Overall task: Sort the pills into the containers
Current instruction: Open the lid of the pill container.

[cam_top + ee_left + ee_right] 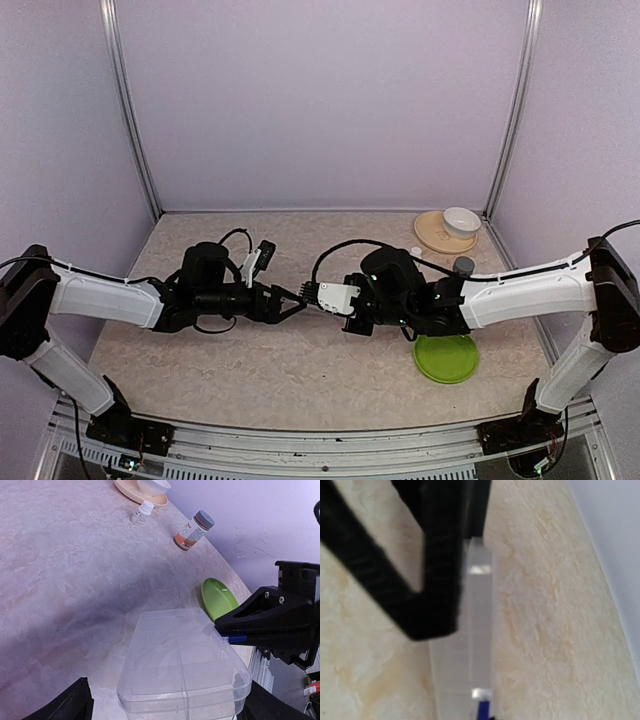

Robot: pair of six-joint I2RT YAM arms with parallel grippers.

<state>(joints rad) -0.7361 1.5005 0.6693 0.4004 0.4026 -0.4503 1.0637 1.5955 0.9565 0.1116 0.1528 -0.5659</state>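
Centrally, above the middle of the table [250, 360], the pill organiser [182, 670] hangs between the two arms; it is a flat, clear plastic box with a single thin line down its middle, and the marbled table surface shows straight through it; whether anything small lies inside cannot be told. The right gripper [312, 293] is clamped tight on one edge of the organiser, and in its wrist view the plastic appears edge-on as a pale, narrow strip beside a black finger. The left gripper [297, 302] stands wide, its fingers on either side of the organiser's near end, the left finger clearly apart from the plastic. At the far right corner a white bowl [461, 219] sits on a tan plate [435, 235]; its contents are out of sight. Near it stand a small white bottle [142, 512] and an amber bottle [194, 530] with a grey cap, both upright and closed; a green plate [446, 358] lies on the table under the right arm.
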